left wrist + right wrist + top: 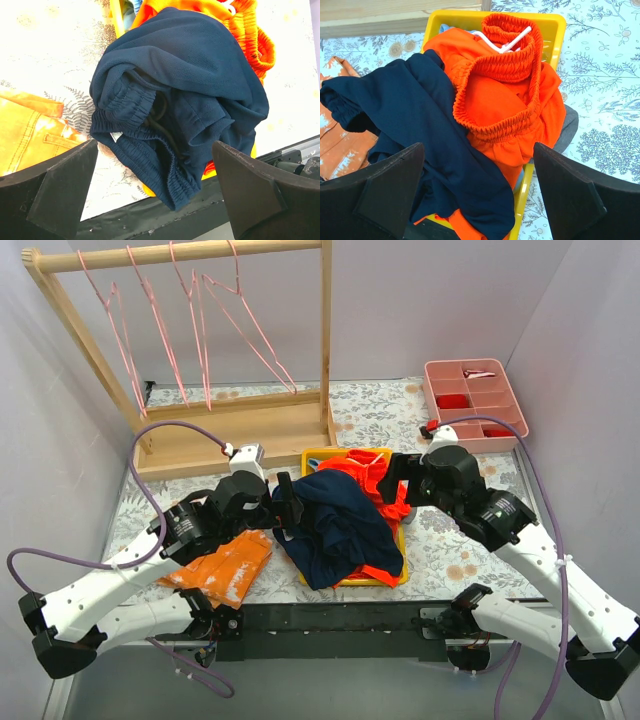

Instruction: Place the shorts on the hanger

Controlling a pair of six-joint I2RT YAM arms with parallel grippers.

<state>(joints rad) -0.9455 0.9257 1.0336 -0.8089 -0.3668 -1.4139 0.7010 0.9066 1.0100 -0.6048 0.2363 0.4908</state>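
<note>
Pre-grasp stage: the navy shorts [335, 525] sit bunched at centre frame, draped over the yellow bin [470, 17] and the orange-red shorts [500, 100], with their lower edge spilling onto the desk [440, 550]. Left claw [155, 200] and right claw [479, 197] are both spread wide and empty, one on each side of the pile. Next move, I'd say: left claw pinches the elastic waistband and lifts it clear of the orange pair, then heads for a pink wire hanger [252, 335] on the wooden rack [200, 252], upper left.
</note>
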